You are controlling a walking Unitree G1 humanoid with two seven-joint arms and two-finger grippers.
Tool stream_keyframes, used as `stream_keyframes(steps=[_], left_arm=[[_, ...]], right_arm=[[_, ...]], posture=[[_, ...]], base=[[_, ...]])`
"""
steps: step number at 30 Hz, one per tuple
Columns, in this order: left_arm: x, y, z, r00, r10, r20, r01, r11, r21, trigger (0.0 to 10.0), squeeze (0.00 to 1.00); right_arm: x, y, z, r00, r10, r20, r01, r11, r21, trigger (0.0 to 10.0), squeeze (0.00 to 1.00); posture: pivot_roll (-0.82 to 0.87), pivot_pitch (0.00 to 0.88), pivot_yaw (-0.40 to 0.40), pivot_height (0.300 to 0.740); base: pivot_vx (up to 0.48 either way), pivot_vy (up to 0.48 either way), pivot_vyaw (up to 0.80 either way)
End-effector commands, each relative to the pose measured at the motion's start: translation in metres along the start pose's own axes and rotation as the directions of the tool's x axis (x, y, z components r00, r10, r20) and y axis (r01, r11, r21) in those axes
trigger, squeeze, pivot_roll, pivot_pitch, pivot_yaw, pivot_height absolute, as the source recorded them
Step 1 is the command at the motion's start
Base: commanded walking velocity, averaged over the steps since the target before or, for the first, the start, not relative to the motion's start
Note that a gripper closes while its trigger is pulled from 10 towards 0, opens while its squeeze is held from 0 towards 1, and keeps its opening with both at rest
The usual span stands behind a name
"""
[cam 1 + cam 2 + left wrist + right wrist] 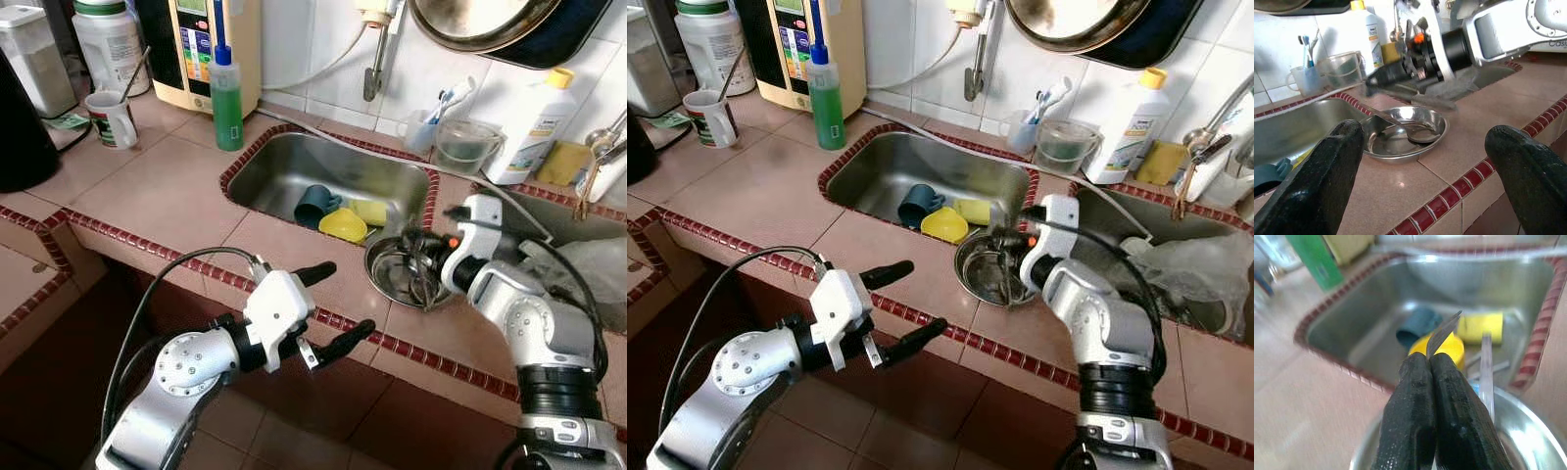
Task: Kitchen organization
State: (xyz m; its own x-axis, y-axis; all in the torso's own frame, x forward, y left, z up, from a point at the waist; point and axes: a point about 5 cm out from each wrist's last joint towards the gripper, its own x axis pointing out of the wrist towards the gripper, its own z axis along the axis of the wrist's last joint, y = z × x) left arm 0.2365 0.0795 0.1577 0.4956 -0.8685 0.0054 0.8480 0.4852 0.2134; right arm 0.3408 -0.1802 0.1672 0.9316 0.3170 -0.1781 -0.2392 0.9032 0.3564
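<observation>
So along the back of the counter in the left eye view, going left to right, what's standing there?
White mug → green bottle → toothbrush cup → clear plastic container → white bottle with yellow cap → yellow sponge.

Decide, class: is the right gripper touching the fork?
Touching. The right wrist view shows the right gripper with its fingers pressed shut on the fork, whose tines stick out beyond the tips above the steel bowl.

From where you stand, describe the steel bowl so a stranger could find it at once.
Start at the sink sunk into the tiled counter. The steel bowl sits on the counter by the sink's right front corner, under the right gripper, with a spoon lying in it. Unlike the teal cup and yellow cup down in the sink, it is shiny, shallow metal.
</observation>
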Motion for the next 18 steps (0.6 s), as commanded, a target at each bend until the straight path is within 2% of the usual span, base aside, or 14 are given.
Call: stream_keyframes(steps=[1, 5, 6, 7, 8, 9, 11, 12, 14, 15, 18], left_arm=[[0.001, 0.005, 0.006, 1.0, 0.018, 0.022, -0.018, 1.0, 0.002, 10.0, 0.0], [0.001, 0.012, 0.007, 0.998, 0.051, 0.029, -0.051, 0.999, -0.013, 10.0, 0.0], [0.001, 0.018, 0.008, 0.997, 0.072, 0.033, -0.072, 0.997, -0.01, 10.0, 0.0], [0.001, 0.019, 0.008, 0.997, 0.076, 0.033, -0.076, 0.997, -0.008, 10.0, 0.0], [0.001, 0.022, 0.008, 0.995, 0.096, 0.038, -0.096, 0.995, -0.016, 10.0, 0.0], [0.001, 0.029, 0.009, 0.991, 0.124, 0.045, -0.122, 0.992, -0.027, 10.0, 0.0], [0.001, 0.033, 0.009, 0.989, 0.138, 0.046, -0.137, 0.99, -0.028, 10.0, 0.0], [0.001, 0.037, 0.009, 0.987, 0.153, 0.047, -0.152, 0.988, -0.03, 10.0, 0.0], [0.001, 0.04, 0.009, 0.986, 0.16, 0.049, -0.158, 0.987, -0.032, 10.0, 0.0], [0.002, 0.045, 0.01, 0.982, 0.182, 0.054, -0.181, 0.983, -0.03, 10.0, 0.0], [0.005, 0.058, 0.01, 0.962, 0.265, 0.06, -0.264, 0.964, -0.017, 10.0, 0.0]], right_arm=[[-0.003, 0.0, 0.019, 0.994, -0.016, 0.108, 0.018, 1.0, -0.013, 0.0, 0.0], [-0.005, -0.001, 0.028, 0.979, -0.041, 0.201, 0.047, 0.998, -0.028, 0.0, 0.0], [-0.006, -0.003, 0.033, 0.966, -0.067, 0.248, 0.077, 0.996, -0.032, 3.1, 0.0], [-0.006, -0.004, 0.034, 0.964, -0.073, 0.256, 0.085, 0.996, -0.034, 3.1, 0.0], [-0.007, -0.004, 0.037, 0.954, -0.071, 0.291, 0.09, 0.995, -0.052, 9.7, 0.0], [-0.011, -0.002, 0.041, 0.934, -0.05, 0.353, 0.081, 0.994, -0.073, 10.0, 0.0], [-0.014, 0.0, 0.044, 0.913, -0.024, 0.408, 0.072, 0.992, -0.102, 10.0, 0.0], [-0.018, 0.002, 0.047, 0.886, -0.011, 0.463, 0.086, 0.987, -0.139, 10.0, 0.0], [-0.02, 0.003, 0.047, 0.873, -0.015, 0.487, 0.096, 0.985, -0.143, 10.0, 0.0], [-0.022, 0.005, 0.047, 0.853, -0.018, 0.521, 0.108, 0.984, -0.143, 10.0, 0.0], [-0.028, 0.011, 0.045, 0.812, 0.014, 0.583, 0.144, 0.964, -0.223, 10.0, 0.0]], posture=[[0.09, 0.011, -0.085, 0.74], [0.09, 0.008, -0.084, 0.74], [0.09, 0.008, -0.084, 0.74], [0.09, 0.008, -0.084, 0.74], [0.09, 0.0, -0.084, 0.74], [0.09, 0.0, -0.081, 0.74], [0.09, 0.0, -0.078, 0.74], [0.09, 0.0, -0.077, 0.74], [0.08, 0.0, -0.075, 0.74], [0.08, 0.0, -0.072, 0.74], [0.08, 0.0, -0.066, 0.74]], base=[[0.0, 0.0, 0.0], [0.0, 0.0, 0.0], [0.0, 0.0, 0.0], [0.0, 0.0, 0.0], [0.0, 0.0, 0.0], [0.0, 0.0, 0.0], [0.0, 0.0, 0.0], [0.0, 0.0, 0.0], [0.0, 0.0, 0.0], [0.0, 0.0, 0.0], [0.0, 0.0, 0.0]])
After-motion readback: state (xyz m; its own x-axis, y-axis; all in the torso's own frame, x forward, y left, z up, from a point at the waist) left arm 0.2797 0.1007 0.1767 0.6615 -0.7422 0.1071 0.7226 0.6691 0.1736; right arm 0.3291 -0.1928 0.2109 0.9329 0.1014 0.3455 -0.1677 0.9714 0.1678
